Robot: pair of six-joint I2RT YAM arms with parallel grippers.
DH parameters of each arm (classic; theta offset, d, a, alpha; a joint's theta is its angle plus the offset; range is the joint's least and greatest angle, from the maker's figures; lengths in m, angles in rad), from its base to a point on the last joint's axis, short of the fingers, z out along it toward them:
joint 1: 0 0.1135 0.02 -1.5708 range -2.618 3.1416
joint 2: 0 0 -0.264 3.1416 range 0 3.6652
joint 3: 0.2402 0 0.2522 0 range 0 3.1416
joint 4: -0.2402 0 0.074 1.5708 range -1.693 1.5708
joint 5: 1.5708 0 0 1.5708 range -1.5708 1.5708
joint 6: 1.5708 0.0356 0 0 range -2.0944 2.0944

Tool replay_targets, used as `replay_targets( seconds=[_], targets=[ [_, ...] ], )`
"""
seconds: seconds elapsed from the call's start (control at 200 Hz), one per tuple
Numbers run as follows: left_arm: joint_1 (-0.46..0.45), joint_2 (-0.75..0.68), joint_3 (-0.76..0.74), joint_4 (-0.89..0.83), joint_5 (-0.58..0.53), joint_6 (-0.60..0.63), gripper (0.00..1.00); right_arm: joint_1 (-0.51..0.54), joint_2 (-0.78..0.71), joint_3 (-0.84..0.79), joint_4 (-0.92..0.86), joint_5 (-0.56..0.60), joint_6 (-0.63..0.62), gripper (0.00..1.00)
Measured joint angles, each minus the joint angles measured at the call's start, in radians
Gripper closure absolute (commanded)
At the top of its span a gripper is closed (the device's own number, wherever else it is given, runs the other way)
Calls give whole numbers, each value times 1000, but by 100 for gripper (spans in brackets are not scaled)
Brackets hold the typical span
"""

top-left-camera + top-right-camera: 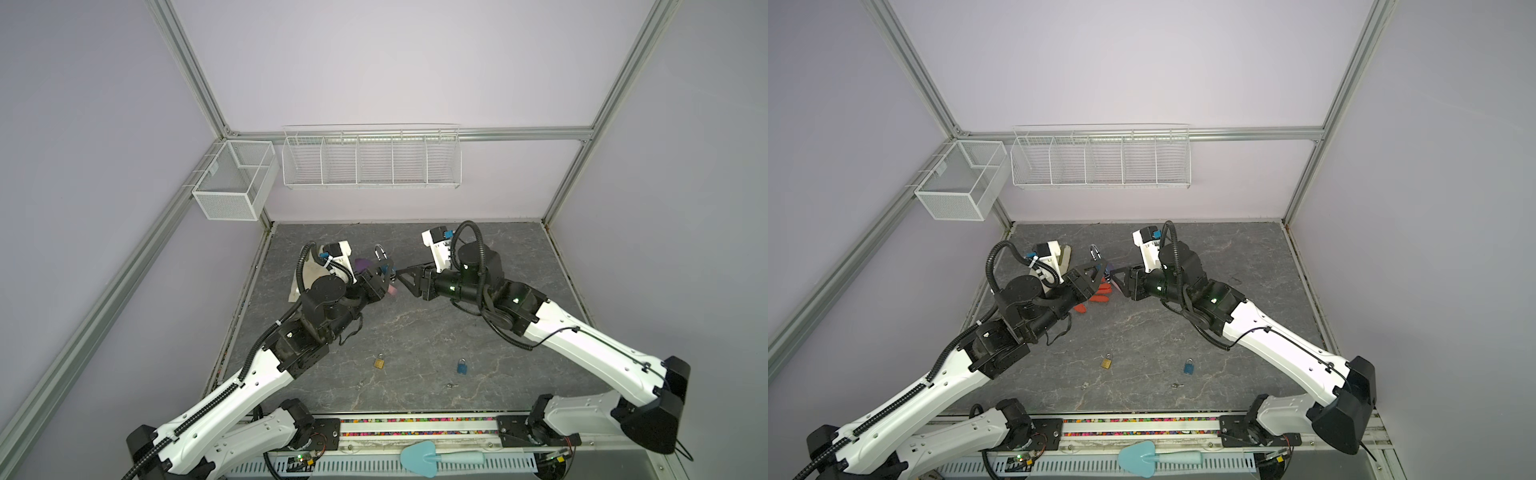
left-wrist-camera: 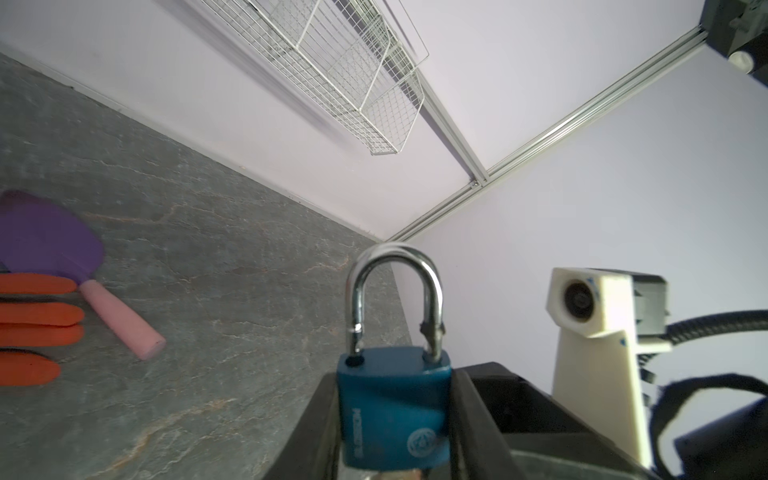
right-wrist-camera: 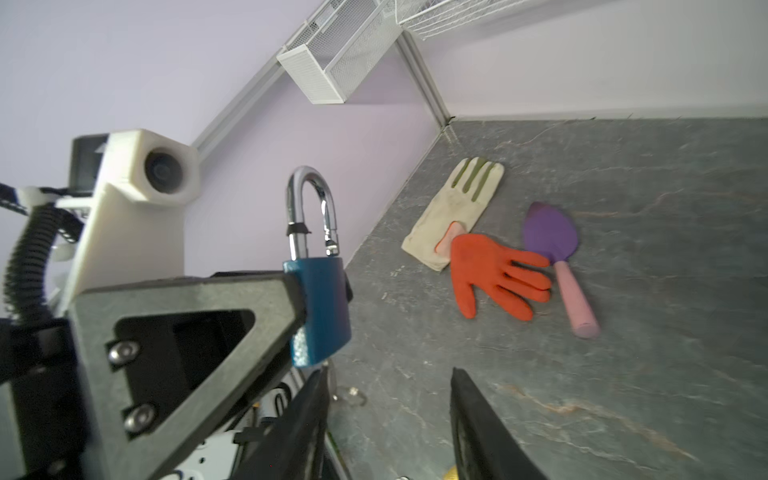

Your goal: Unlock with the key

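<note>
Nearest, at the near edge: teal trowel (image 1: 419,457). Above mid-table: blue padlock (image 2: 392,411) pinched by its body in left claw (image 2: 395,380), shackle (image 2: 433,303) up, one leg out of its hole; right claw (image 3: 388,374) spread, empty, just right of it; key not clearly seen. Might knock padlock askew or shake key loose when backing off; gloves (image 3: 494,270), purple trowel (image 3: 550,230) far left, brass lock (image 1: 379,362), small blue lock (image 1: 461,366) nearer, none in the way.

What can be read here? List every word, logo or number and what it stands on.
Blue padlock: embossed brand word along its body, too blurred to read; round emblem beside it, unreadable.
Gold padlock, small blue padlock: too small to read.
Nothing else bears text.
</note>
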Motion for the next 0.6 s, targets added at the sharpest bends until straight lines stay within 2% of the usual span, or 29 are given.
replay_targets(
  seconds=[0.28,0.42,0.6],
  targets=[
    [0,-18,-27,-78,-61,270,100,-8,-42,34,-201,137,-83,26],
    [0,-42,-131,-35,-68,388,100,-8,-40,87,-284,159,-105,19],
    [-21,-62,-288,73,-69,508,100,-8,1,179,-338,150,-106,16]
  ],
)
